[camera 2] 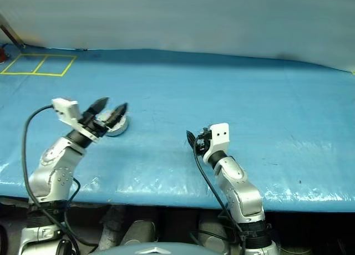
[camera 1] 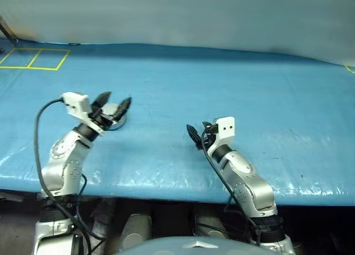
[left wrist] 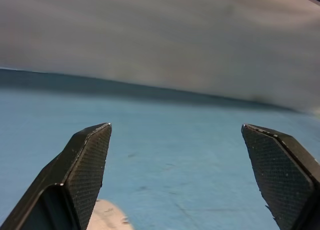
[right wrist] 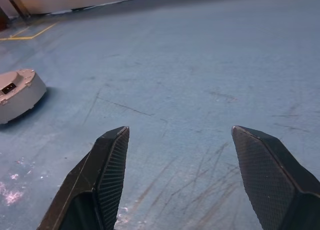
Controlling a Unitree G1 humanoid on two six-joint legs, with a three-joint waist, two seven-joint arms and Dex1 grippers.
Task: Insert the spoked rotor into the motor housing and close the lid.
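The motor housing (camera 2: 117, 125) is a small round silver puck on the blue table, left of centre. Its lid (right wrist: 14, 83) lies flat on top, shut. The spoked rotor is hidden. My left gripper (camera 2: 113, 104) hovers just above and in front of the housing, fingers open wide and empty, pointing away over the table. In the left wrist view a pale edge of the housing (left wrist: 109, 216) peeks in below the left gripper (left wrist: 175, 135). My right gripper (camera 1: 194, 134) stands open and empty near the table's middle, well to the right of the housing.
Blue sheeting (camera 1: 249, 100) covers the whole table. Yellow tape squares (camera 1: 33, 58) mark the far left corner. A grey wall (camera 1: 177, 16) runs behind the table. The table's front edge (camera 1: 166, 193) is close below both arms.
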